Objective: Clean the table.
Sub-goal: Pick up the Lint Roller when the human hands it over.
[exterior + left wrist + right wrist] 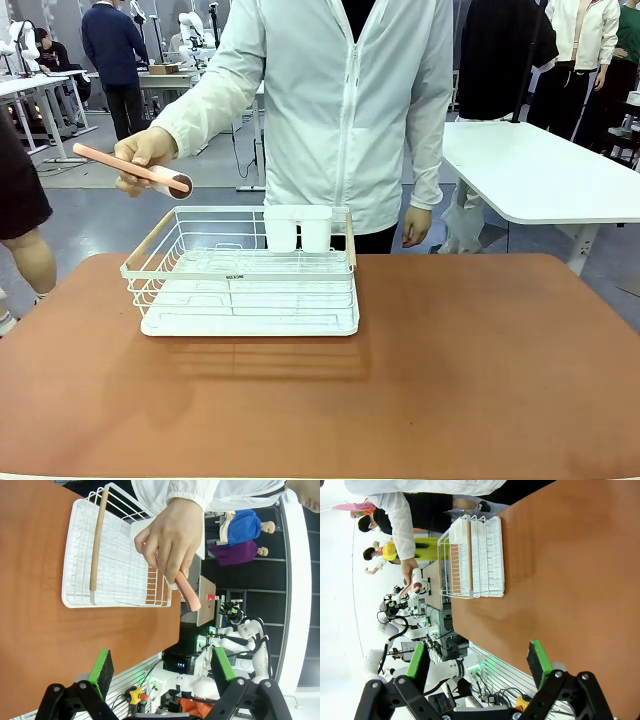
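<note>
The terracotta table (480, 380) takes up the lower half of the front view, its top bare across the right and the near side. Left of centre, toward the far edge, a white wire dish rack (250, 290) with wooden side handles stands on it, and a white cutlery holder (298, 230) with 2 compartments hangs on its back rail.

At the upper left, the person's hand (143, 155) holds a pink-handled lint roller (120, 163) in the air above the rack's left end, apart from it.

In the left wrist view the left gripper (162, 670) has its 2 green-padded fingers spread wide with nothing between them. The right gripper (477, 662) is likewise wide and holds nothing.
</note>
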